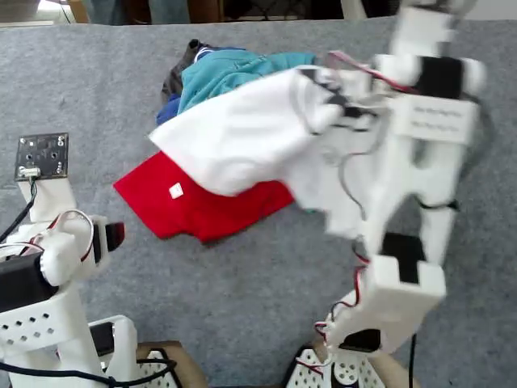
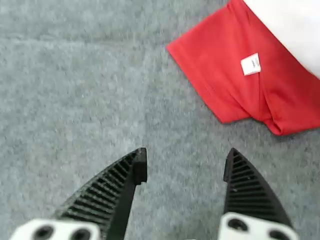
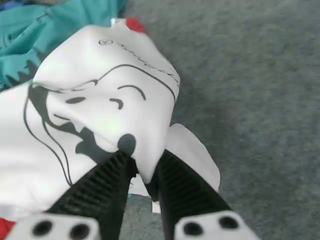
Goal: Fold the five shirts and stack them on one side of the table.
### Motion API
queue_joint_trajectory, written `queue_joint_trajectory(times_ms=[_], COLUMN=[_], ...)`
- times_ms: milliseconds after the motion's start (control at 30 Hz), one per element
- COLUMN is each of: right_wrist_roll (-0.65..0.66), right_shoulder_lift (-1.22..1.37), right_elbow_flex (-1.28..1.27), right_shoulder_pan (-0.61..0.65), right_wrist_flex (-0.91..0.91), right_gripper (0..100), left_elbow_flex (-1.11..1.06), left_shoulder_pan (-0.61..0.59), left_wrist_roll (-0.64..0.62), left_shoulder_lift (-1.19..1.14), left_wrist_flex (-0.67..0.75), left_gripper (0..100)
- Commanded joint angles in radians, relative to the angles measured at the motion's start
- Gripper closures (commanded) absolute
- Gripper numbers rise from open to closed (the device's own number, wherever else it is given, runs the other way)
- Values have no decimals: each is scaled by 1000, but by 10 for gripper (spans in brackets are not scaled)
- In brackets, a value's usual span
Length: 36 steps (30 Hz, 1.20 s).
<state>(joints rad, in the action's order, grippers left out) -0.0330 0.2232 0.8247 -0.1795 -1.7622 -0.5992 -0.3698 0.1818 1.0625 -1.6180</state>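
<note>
Status: early. Nothing is folded and no stack is started on the grey carpeted surface point(image 1: 89, 89). All the shirts sit in one loose heap mid-surface.

My right end effector point(image 3: 145, 167) is pinching a fold of the white cotton shirt with the black line print point(image 1: 242, 137). That shirt drapes over the flat red shirt with a small white tag point(image 1: 194, 210) and the crumpled teal shirt point(image 1: 234, 69).

Bits of dark blue fabric point(image 1: 167, 109) and dark grey fabric point(image 1: 174, 79) poke out by the teal one. They're probably shirts four and five, can't confirm.

My left end effector point(image 2: 187, 162) is spread, holding nothing, over bare surface near the red shirt.

Left to do, my read: pull the white shirt clear, flatten, fold, repeat for the other four, stack to one side.
</note>
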Motion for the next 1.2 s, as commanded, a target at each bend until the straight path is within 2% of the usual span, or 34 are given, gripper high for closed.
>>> queue_joint_trajectory(times_ms=[0, 167, 400, 600, 900, 1167], right_wrist_roll=[61, 110, 129, 150, 213, 207], right_shoulder_lift=[-113, -162, -199, -265, -430, -449], right_elbow_flex=[1, -170, -489, -862, -1443, -1595], right_shoulder_pan=[-117, -216, -210, -204, -124, -44], right_wrist_flex=[-3, 0, 48, 204, 611, 786], right_gripper=[984, 984, 984, 984, 984, 984], left_elbow_flex=[16, 85, 464, 762, 1279, 1621], left_shoulder_pan=[1, 47, 294, 415, 466, 437], left_wrist_roll=[2, -43, -219, -404, -476, -508], left_shoulder_lift=[-38, -256, -667, -1000, -1490, -1938], left_wrist_flex=[75, 141, 141, 135, 135, 143], left_gripper=[727, 725, 711, 678, 664, 668])
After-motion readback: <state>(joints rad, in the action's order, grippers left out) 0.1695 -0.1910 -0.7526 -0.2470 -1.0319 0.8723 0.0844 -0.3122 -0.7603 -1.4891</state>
